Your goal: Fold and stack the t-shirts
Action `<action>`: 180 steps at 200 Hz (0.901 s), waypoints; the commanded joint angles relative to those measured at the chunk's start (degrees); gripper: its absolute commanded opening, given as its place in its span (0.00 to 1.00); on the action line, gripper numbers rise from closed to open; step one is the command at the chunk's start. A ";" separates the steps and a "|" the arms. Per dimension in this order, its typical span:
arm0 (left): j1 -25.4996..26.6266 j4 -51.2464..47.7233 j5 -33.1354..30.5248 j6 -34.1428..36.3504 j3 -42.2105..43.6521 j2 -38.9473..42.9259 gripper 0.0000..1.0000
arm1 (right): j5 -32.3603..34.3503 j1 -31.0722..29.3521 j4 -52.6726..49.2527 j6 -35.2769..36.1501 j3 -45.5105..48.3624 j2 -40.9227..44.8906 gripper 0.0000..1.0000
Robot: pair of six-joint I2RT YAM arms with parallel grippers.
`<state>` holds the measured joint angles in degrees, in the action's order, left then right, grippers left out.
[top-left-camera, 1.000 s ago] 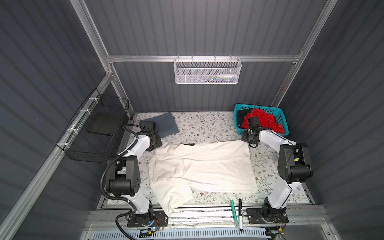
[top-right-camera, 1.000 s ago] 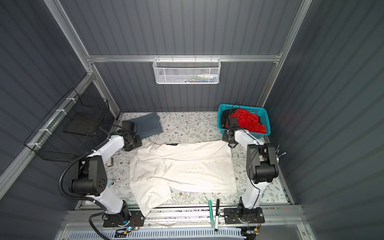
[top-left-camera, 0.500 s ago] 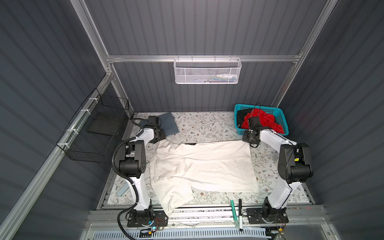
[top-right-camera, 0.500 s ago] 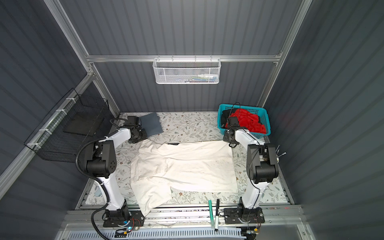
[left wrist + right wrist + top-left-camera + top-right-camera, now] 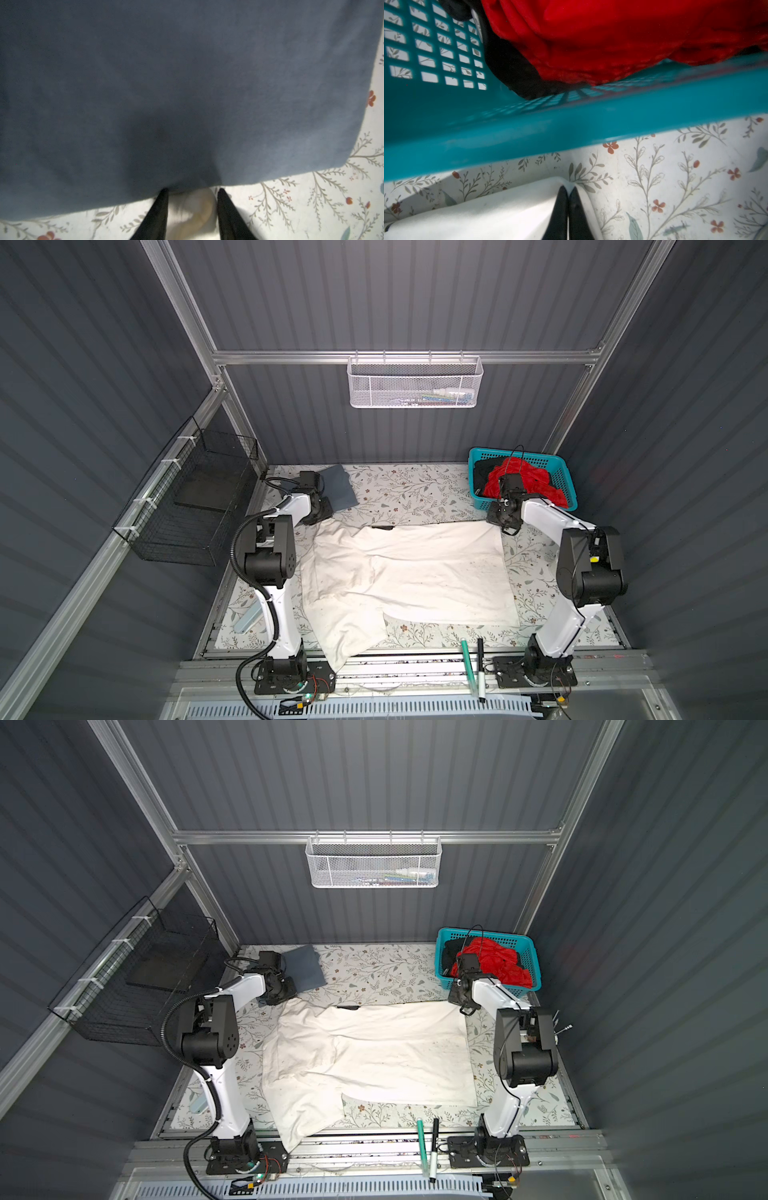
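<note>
Four t-shirts are showing: the off-white t-shirt (image 5: pixel 415 572) is lying spread across the middle of the floral table covering (image 5: pixel 415 489), one near corner drooping over the front rail (image 5: pixel 415 659); the slate-grey t-shirt (image 5: pixel 343 489) is lying folded at the back left; the red t-shirt (image 5: pixel 523 481) and the black t-shirt (image 5: pixel 482 468) are sitting crumpled in the one teal basket (image 5: pixel 536 457) at the back right, the black one mostly buried under the red. Two grippers are working at the off-white shirt's far corners. The left gripper (image 5: pixel 191 190) is sitting right at the grey shirt's edge, its fingers (image 5: pixel 160 212) standing apart and pinching a bunched fold of off-white cloth that is filling the gap; the right gripper (image 5: pixel 568 188) is sitting just beside the basket's wall, its fingers (image 5: pixel 560 212) pressing together on the shirt's corner, which is peaking at their tips. Two pens, a green marker (image 5: pixel 467 659) and a black marker (image 5: pixel 481 668), are lying side by side across the front rail. Two wire baskets are hanging on the walls: a white mesh basket (image 5: pixel 415 385) at the back, a black wire basket (image 5: pixel 195 497) on the left. In both top views the left arm (image 5: pixel 291 506) is covering part of the grey shirt, whatever is lying in the white basket is too small to tell, a pale blue thing (image 5: pixel 248 620) at the table's front left is hard to make out, and a small dark mark (image 5: pixel 382 527) at the off-white shirt's far edge is too small to read
</note>
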<state>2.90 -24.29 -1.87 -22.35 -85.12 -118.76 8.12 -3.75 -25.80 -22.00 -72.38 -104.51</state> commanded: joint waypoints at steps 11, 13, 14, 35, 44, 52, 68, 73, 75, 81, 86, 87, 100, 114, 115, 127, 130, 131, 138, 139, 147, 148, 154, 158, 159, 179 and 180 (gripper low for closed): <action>-0.08 -0.62 1.82 -1.72 -0.05 -1.85 0.31 | -0.21 0.41 -0.51 0.38 -0.60 0.34 0.00; -0.08 -0.63 1.86 -1.82 -0.04 -1.83 0.30 | -0.25 0.41 -0.55 0.33 -0.58 0.33 0.00; -0.08 -0.65 1.86 -1.82 -0.04 -1.83 0.29 | -0.28 0.41 -0.56 0.36 -0.57 0.34 0.00; 0.27 -1.49 1.66 -2.08 0.28 -0.89 0.13 | -0.76 0.43 -0.48 0.29 -0.66 0.27 0.00; 0.40 -1.71 1.14 -2.44 0.77 0.04 0.07 | -0.98 0.50 -0.22 0.20 -0.50 0.27 0.00; 0.36 -1.85 0.47 -2.81 1.43 1.19 0.02 | -1.13 0.50 -0.12 0.20 -0.56 0.22 0.00; 0.36 -1.98 -1.15 -3.18 2.64 4.06 0.00 | -1.60 0.49 -0.11 0.20 -0.82 0.10 0.00; 0.36 -1.99 -1.52 -3.18 2.92 4.85 0.00 | -1.54 0.50 -0.08 0.20 -0.76 0.14 0.00; 0.36 -2.03 -1.62 -3.15 2.94 5.16 0.00 | -1.55 0.50 -0.07 0.20 -0.75 0.11 0.00; 0.40 -2.23 -2.20 -3.04 3.08 5.96 0.00 | -1.57 0.47 -0.04 0.14 -0.69 0.22 0.00; 0.31 -2.52 -2.95 -2.90 3.04 6.67 0.00 | -1.53 0.50 -0.04 0.14 -0.72 0.33 0.00; 0.33 -2.61 -3.22 -2.89 3.04 6.86 0.00 | -1.53 0.50 -0.04 0.13 -0.69 0.30 0.00; 0.22 -2.92 -6.40 -2.56 3.12 8.78 0.00 | -0.87 0.65 -0.10 -0.37 -0.64 0.44 0.00; 0.18 -2.36 -9.45 -2.02 3.21 10.64 0.00 | -1.07 1.06 -0.29 -0.98 -0.88 0.28 0.00; 0.18 -2.26 -9.72 -2.01 3.21 10.78 0.00 | -1.08 1.09 -0.30 -1.00 -0.90 0.23 0.00; 0.09 -1.13 -11.88 -1.76 3.30 11.83 0.00 | -0.91 1.36 -0.61 -1.27 -1.41 -0.34 0.00; 0.14 -0.74 -12.17 -1.62 3.25 12.06 0.00 | -0.68 1.37 -0.72 -1.33 -1.54 -0.54 0.00; 0.11 -0.66 -12.27 -1.50 3.23 12.06 0.00 | -0.58 1.42 -0.78 -1.36 -1.58 -0.62 0.00; 0.09 0.73 -13.03 -1.21 3.14 12.17 0.00 | -0.20 1.52 -1.07 -1.46 -2.03 -1.02 0.00; 0.05 0.91 -13.14 -1.17 3.13 12.16 0.00 | -0.16 1.54 -1.08 -1.46 -2.05 -1.03 0.00; 0.03 2.20 -14.02 -0.66 2.79 11.94 0.00 | 0.19 1.75 -1.00 -1.61 -2.37 -1.67 0.00; 0.02 2.35 -14.12 -0.62 2.73 11.82 0.00 | 0.17 1.78 -1.00 -1.59 -2.39 -1.71 0.00; -0.04 3.02 -14.79 -0.21 2.05 11.31 0.00 | 0.10 1.95 -0.91 -1.73 -2.66 -2.04 0.00; 0.00 3.18 -15.12 0.08 1.44 10.70 0.00 | 0.06 2.05 -0.80 -1.81 -2.90 -2.32 0.00; 0.00 3.19 -15.24 0.09 1.23 10.50 0.00 | 0.06 2.07 -0.77 -1.82 -2.97 -2.34 0.00; -0.08 3.31 -17.02 -0.02 -2.12 7.40 0.00 | 0.66 2.21 -0.56 -2.17 -3.86 -3.05 0.00; -0.08 3.30 -17.02 -0.09 -2.27 7.31 0.00 | 0.71 2.23 -0.56 -2.17 -3.88 -3.06 0.00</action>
<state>3.01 -23.05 -14.24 -23.77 -83.42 -108.33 6.85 -2.17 -26.15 -23.18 -74.41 -105.89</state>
